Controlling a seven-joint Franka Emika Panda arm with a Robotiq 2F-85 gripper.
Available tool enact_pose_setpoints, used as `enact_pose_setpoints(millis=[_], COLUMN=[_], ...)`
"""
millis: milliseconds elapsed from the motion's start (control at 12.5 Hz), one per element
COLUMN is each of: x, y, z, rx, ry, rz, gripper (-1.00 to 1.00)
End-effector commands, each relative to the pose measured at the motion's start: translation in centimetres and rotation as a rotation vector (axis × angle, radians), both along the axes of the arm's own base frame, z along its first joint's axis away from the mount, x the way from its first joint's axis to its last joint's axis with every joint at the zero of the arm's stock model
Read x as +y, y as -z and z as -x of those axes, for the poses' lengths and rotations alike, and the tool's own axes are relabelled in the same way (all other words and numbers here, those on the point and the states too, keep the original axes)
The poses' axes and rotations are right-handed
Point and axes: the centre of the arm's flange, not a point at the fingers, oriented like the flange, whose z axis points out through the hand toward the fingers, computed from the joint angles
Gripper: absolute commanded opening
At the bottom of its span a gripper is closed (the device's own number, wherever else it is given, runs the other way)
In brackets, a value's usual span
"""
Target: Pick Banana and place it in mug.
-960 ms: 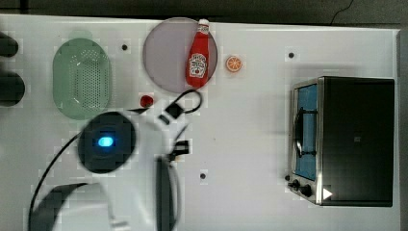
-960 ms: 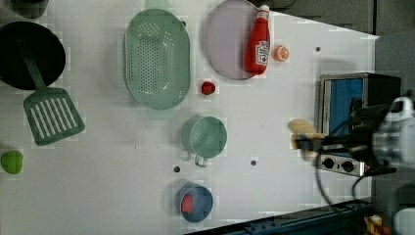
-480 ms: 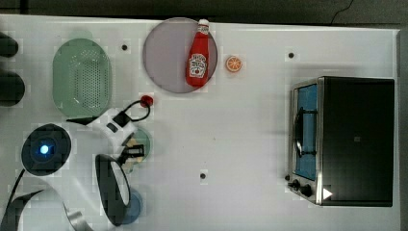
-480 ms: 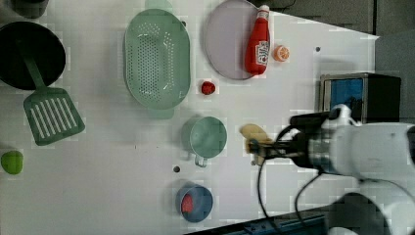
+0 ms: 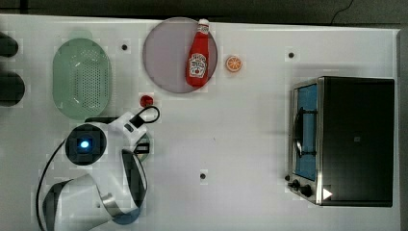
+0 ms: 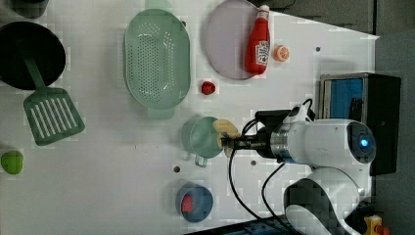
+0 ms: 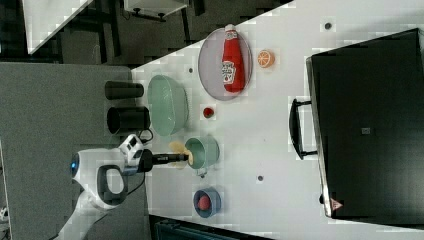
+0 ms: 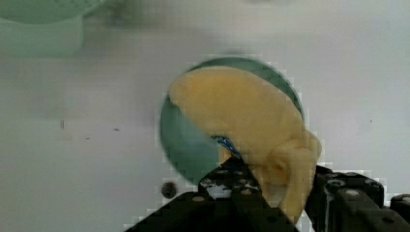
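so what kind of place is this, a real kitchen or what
Most likely a lab tabletop staged as a toy kitchen, not a real one: a white table with bolt holes, a robot arm, and play items such as a ketchup bottle, a toaster oven and a green basket.

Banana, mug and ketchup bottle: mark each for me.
banana [image 8: 246,123]: wrist view, middle of its curved body.
mug [image 6: 203,138]: left view, its green inside.
ketchup bottle [image 5: 197,65]: top view, its label.

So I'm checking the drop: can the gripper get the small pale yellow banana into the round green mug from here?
Probably yes: the gripper holds the banana right over the mug, whose open mouth looks unobstructed.
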Motion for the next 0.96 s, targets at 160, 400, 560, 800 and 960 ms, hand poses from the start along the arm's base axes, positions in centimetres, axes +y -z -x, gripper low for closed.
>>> enact_pose_setpoints(millis=[160, 400, 560, 800, 960], x=[0.7, 0.9, 0.9, 0.1, -2.3], y=[1.3, 2.1, 1.4, -2.3, -6.2], z=[-0.5, -0.3, -0.5, -1.3, -2.1], rx=[-0.014, 0.004, -0.011, -0.086, -0.144], ry=[0.082, 0.080, 0.080, 0.098, 0.146], rz=[-0.026, -0.026, -0.029, -0.032, -0.022], gripper=[-0.29, 0.36, 0.81, 1.00, 1.00])
